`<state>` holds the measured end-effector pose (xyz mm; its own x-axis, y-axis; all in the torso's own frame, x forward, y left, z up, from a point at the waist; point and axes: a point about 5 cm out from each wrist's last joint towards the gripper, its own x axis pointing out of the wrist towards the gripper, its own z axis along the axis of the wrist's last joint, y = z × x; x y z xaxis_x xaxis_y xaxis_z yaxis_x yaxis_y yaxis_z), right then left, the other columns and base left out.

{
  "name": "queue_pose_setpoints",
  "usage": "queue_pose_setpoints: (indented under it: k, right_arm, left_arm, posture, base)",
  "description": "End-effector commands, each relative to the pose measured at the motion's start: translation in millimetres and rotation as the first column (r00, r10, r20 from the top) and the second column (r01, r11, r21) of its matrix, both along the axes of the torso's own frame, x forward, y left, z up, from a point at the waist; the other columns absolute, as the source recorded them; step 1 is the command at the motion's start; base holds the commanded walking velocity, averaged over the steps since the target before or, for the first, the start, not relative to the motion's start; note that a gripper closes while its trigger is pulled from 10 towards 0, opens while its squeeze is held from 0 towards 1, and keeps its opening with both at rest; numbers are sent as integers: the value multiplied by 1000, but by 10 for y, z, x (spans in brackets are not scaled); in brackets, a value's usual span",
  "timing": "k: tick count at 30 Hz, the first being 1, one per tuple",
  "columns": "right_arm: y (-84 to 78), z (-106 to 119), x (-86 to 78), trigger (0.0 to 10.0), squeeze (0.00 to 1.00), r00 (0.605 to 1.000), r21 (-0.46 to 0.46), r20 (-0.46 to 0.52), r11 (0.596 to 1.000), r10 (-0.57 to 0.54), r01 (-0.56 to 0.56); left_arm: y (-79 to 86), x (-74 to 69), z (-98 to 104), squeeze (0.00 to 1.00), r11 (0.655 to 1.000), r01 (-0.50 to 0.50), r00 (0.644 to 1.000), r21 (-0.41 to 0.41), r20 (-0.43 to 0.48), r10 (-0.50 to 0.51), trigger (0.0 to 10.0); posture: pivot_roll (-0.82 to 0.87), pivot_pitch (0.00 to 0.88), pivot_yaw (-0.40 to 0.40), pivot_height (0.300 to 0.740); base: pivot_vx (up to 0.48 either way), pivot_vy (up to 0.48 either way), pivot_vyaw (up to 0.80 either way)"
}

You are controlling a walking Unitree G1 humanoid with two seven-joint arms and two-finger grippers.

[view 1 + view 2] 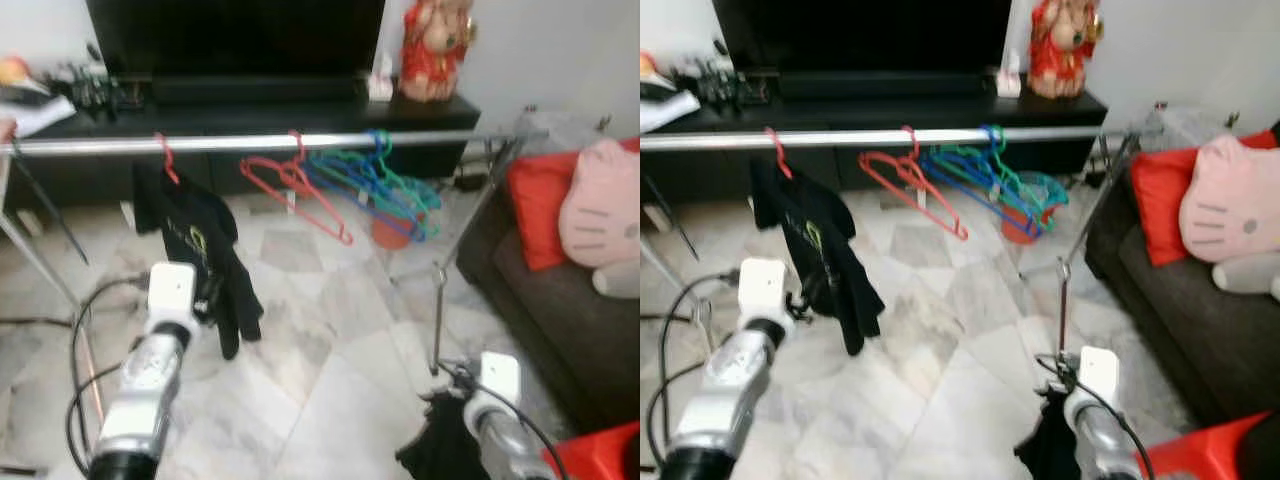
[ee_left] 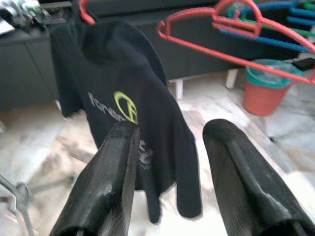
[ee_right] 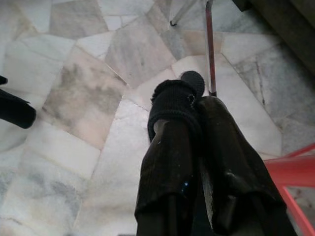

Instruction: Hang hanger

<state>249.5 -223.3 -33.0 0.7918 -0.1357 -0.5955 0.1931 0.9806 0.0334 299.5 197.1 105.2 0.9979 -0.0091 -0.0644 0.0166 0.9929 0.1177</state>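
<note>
- Near right, the right pincer (image 3: 197,103) is low over the pale marble floor (image 1: 330,370), its two black fingers clenched on a bunch of black cloth (image 3: 172,105); no hanger can be made out within that cloth.
- A red plastic object (image 1: 600,455) lies just right of that arm, at the near right corner.
- Near left, the left pincer (image 2: 170,142) is raised with its fingers released and parted, touching nothing.
- Just beyond it, a black T-shirt with a yellow-green logo (image 2: 125,105) hangs on a red plastic hanger (image 1: 166,158) from the long silver clothes rail (image 1: 100,147).
- Further right on the rail, well apart from either pincer, hang an empty red hanger (image 1: 295,185) and a bunch of blue and green hangers (image 1: 385,185).
- At right stands a dark sofa (image 1: 570,330) with a red cushion (image 1: 535,205) and a pink cat-face plush (image 1: 600,215).
- Far back, a black TV cabinet (image 1: 300,115) carries a red figurine (image 1: 435,45).
</note>
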Motion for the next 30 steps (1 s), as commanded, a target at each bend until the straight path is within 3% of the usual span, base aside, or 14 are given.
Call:
queue_pose_setpoints:
  k: [1,12,17,30]
  right_arm:
    - [-162,-43,-112,10000,0,999,-14,-27,999,-41,40]
    - [-367,-152,-351,10000,0,991,-19,-114,997,-75,74]
    - [-355,-183,-389,10000,0,988,-31,-139,998,-65,61]
    - [-327,-197,-394,10000,0,988,-32,-144,998,-61,57]
  left_arm:
    - [-133,30,50,0,999,40,999,-13,15,-40,10000]
    - [-143,31,67,0,999,42,999,-15,16,-42,10000]
    - [-152,31,70,0,999,42,999,-15,18,-42,10000]
    - [-153,31,71,0,999,42,999,-17,19,-41,10000]
  posture:
    - [8,0,-76,740]
    - [8,0,-77,740]
    - [8,0,-79,740]
    - [8,0,-80,740]
  base:
    - [285,0,0]
    - [284,0,0]
    - [285,0,0]
    - [288,0,540]
